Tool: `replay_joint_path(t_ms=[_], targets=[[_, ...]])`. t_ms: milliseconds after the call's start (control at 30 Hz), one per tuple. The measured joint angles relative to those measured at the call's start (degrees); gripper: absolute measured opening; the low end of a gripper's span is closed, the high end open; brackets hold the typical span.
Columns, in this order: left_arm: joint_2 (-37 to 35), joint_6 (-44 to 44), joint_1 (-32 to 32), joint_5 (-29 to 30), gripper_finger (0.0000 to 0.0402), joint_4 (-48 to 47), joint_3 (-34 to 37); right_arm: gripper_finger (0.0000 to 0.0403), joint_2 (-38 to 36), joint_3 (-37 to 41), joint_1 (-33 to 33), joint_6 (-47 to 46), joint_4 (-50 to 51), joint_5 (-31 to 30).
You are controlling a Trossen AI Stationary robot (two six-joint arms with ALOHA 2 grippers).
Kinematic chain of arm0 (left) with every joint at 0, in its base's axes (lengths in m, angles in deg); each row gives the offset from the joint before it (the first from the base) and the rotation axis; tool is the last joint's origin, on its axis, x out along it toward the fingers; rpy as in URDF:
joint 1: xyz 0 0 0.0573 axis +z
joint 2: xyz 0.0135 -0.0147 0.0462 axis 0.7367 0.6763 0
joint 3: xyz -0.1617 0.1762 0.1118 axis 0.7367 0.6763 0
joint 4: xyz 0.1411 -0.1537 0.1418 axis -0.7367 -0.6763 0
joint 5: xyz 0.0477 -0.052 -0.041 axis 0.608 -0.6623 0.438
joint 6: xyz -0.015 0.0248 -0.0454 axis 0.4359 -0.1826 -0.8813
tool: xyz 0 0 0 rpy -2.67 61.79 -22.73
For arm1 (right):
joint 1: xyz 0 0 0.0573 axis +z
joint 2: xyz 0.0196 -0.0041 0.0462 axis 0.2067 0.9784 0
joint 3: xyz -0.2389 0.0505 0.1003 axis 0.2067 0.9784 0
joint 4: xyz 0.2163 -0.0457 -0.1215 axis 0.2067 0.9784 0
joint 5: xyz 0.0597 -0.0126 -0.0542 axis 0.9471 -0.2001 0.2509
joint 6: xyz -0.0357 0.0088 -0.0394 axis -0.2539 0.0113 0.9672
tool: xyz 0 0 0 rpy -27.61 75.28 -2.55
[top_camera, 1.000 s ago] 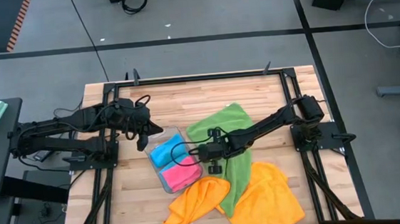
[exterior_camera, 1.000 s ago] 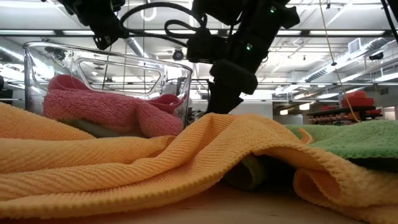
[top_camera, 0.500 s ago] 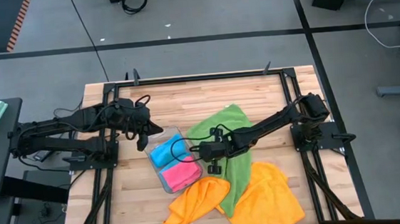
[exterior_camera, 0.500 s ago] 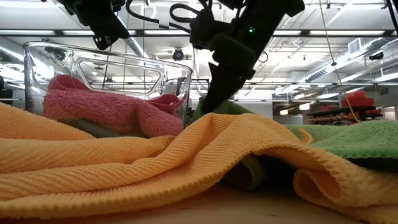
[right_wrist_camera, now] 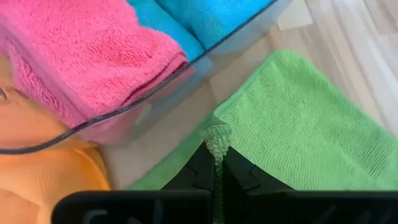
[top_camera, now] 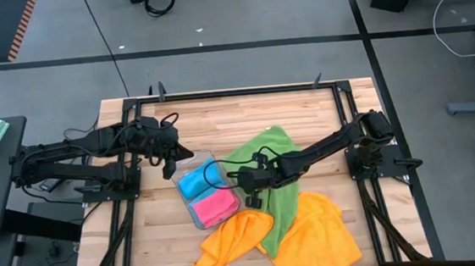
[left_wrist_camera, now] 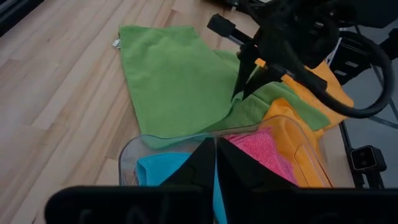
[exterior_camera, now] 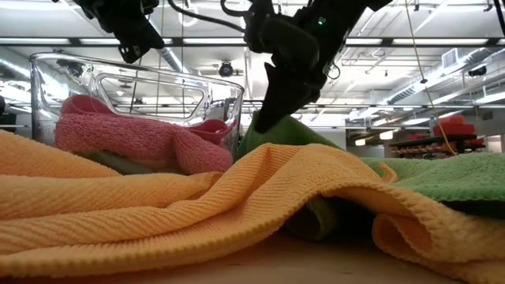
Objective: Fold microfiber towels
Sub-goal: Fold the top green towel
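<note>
The right wrist view shows the right gripper (right_wrist_camera: 216, 146) pinched on the green towel's (right_wrist_camera: 298, 118) edge beside the clear tray (right_wrist_camera: 186, 78), arm stretched low; the left gripper (top_camera: 168, 162), fingers together and empty, hovers over the tray's far end

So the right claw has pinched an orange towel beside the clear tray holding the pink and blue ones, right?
Not quite: the right claw has pinched the green towel, not an orange one, as the right wrist view shows. It is beside the clear tray holding the pink towel and blue towel.

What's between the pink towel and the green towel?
The clear tray's wall and a strip of bare wood separate the pink towel from the green towel, pinched by the right tool. The right wrist view shows it.
</note>
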Motion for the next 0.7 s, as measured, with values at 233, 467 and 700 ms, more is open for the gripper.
replay_joint_path(t_ms=[233,467,700], targets=[[0.0,-0.5,0.0,0.0,0.0021,1.3,0.0,0.0012,-0.2,0.0,0.1,-6.0,-0.5,0.0],[3.9,-1.6,0.0,0.9,0.0031,6.7,0.0,0.0012,-3.4,0.0,1.0,-7.9,0.3,-0.8],[15.5,-1.5,-2.9,0.9,0.0077,17.1,0.0,0.0012,-7.3,0.0,1.0,-12.0,4.6,-2.0]])
